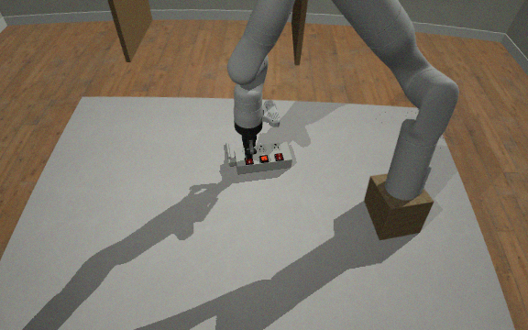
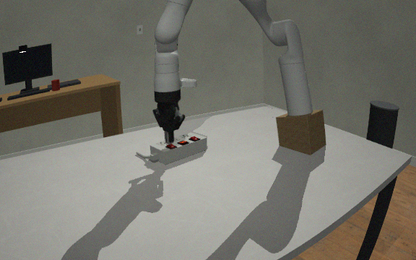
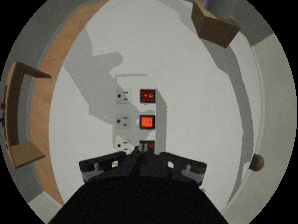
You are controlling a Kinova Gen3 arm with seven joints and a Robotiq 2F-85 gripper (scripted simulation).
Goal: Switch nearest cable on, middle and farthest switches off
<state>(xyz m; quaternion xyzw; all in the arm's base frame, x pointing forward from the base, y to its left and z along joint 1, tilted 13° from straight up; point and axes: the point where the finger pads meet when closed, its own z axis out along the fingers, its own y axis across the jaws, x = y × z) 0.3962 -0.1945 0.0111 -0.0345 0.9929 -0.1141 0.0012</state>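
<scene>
My gripper is pointing straight down with its fingers pressed fully together, gripping nothing, and its tips are sitting over the switch nearest the cable; whether they are touching it I cannot tell. In the wrist view that switch is showing only partly above my closed fingers.

The power strip is lying flat and right way up on the white table, around the middle of the width and nearer the far edge than the near one. Its short cable stub is sticking out of the end toward the table's left edge. Just beyond my fingertips, the middle switch is glowing bright orange, and past it the switch farthest from the cable is showing a darker red.

Farther off, toward the right edge, my arm is rising from a brown block base. Beyond the table, a wooden desk is standing against the wall, carrying a monitor, a keyboard and a red cup.
</scene>
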